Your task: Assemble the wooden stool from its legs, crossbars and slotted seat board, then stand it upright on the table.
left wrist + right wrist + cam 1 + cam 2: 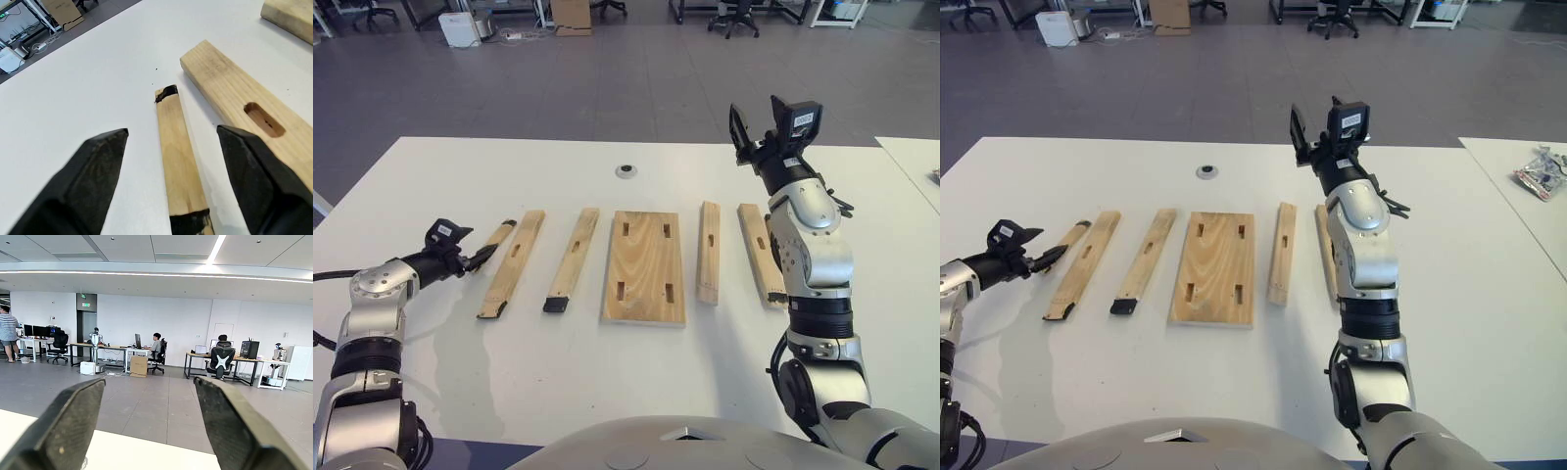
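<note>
The left gripper (171, 131) sits low over the white table (558, 372), its two fingers spread wide with nothing clamped. The short crossbar (178, 166), black at both ends, lies between them and runs straight ahead; whether either finger touches it cannot be told. Just outside one finger lies a slotted leg (234, 93). Past that leg, toward the robot's right, lie a black-tipped strip (573, 257) and then the seat board (646, 266), flat with four slots. The right gripper (759, 119) is held high above the table, fingers apart and empty. Below it lie an inner strip (709, 252) beside the seat board and an outer strip (756, 250) partly hidden by the arm
</note>
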`<state>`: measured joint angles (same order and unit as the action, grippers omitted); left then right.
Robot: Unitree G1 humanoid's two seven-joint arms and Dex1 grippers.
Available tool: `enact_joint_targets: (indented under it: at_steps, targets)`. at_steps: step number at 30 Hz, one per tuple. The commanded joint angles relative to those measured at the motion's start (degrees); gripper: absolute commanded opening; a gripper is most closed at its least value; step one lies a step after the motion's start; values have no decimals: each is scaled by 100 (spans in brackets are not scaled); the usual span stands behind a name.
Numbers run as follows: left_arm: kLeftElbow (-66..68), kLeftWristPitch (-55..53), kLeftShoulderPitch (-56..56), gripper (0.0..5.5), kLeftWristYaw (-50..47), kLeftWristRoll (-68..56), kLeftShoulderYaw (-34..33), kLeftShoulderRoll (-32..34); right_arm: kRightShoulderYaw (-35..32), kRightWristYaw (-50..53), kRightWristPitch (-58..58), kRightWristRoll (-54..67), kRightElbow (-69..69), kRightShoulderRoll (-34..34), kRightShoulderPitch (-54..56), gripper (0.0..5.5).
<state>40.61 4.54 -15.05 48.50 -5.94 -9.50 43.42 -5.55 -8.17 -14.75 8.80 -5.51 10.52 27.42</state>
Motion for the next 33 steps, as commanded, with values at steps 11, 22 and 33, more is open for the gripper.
enact_joint_targets:
  at_steps: [11, 22, 33]
  targets:
    - [1942, -350, -711, 193, 320, 591, 714, 131, 8, 82, 12, 4, -31, -90, 149, 342]
    - [1148, 730, -1020, 131, -903, 854, 846, 261, -5, 98, -38, 184, -52, -260, 228, 342]
    - [-4474, 11, -783, 129, -1783, 121, 1003, -1120, -563, 567, -2885, 4483, -1088, -1879, 605, 342]
